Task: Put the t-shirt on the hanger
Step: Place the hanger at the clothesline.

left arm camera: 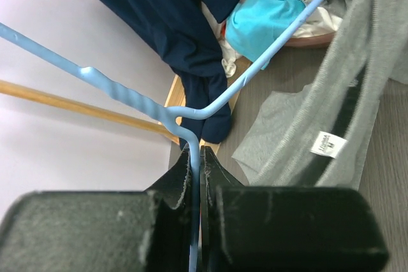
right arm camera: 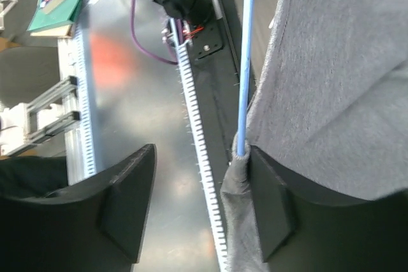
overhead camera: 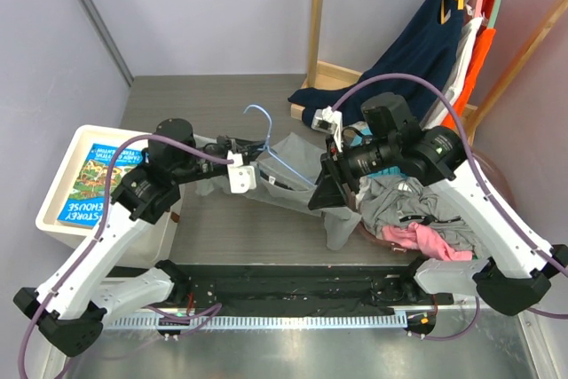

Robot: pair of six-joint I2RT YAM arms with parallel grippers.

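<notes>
The pale-blue hanger (overhead camera: pixel 266 144) is held above the table, hook (overhead camera: pixel 259 114) pointing away. My left gripper (overhead camera: pixel 241 172) is shut on its wire just below the neck; in the left wrist view the fingertips (left arm camera: pixel 210 167) pinch the thin wire (left arm camera: pixel 194 157). The light-grey t-shirt (overhead camera: pixel 300 159) drapes over the hanger's right arm and hangs down to the table (overhead camera: pixel 342 230); its label (left arm camera: pixel 328 144) shows. My right gripper (right arm camera: pixel 197 202) is open at the hanger's right end (right arm camera: pixel 242 93), where the shirt (right arm camera: pixel 344 81) wraps the tip. One finger (right arm camera: pixel 271 205) lies against the fabric.
A pile of mixed clothes (overhead camera: pixel 417 210) lies at the right. A navy garment (overhead camera: pixel 417 51) and an orange one (overhead camera: pixel 484 51) hang on a wooden rack (overhead camera: pixel 315 6) at the back. A white bin (overhead camera: pixel 55 219) with a book stands at the left.
</notes>
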